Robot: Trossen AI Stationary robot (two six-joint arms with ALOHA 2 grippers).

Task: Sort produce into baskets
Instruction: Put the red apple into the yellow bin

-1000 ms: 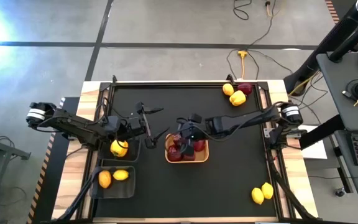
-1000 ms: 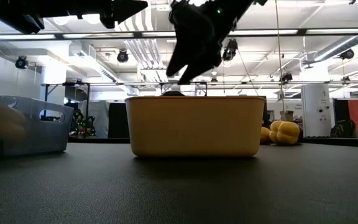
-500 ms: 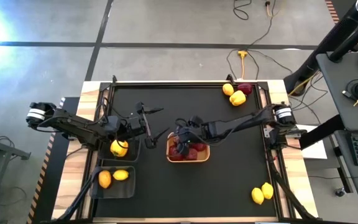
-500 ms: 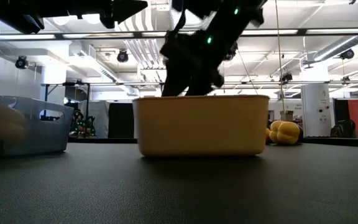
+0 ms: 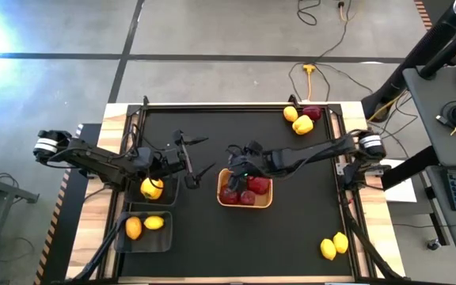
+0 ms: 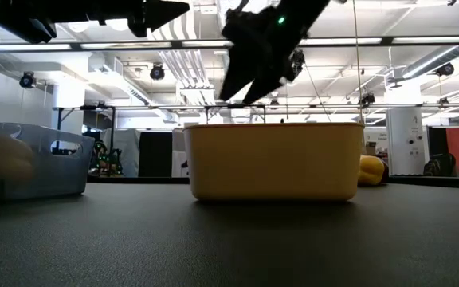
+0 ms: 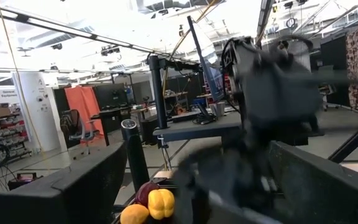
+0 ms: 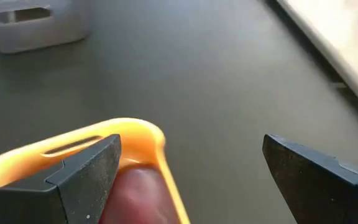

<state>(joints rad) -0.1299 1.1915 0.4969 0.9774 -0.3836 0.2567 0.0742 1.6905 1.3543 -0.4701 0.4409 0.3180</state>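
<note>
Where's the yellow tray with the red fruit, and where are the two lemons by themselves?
yellow tray [image 5: 268,195], high view, its right rim.
red fruit [image 5: 258,184], high view, top of one piece.
two lemons [image 5: 340,242], high view, middle of the right one.

The yellow tray [image 5: 245,203] now sits a little further right in the high view than a second ago, and in the low view it covers more of the yellow pepper [image 6: 371,168] behind it. The right gripper [image 5: 237,155], fingers spread, is up over the tray's upper-left corner instead of down among the red fruits [image 5: 244,191], which now show uncovered.
</note>
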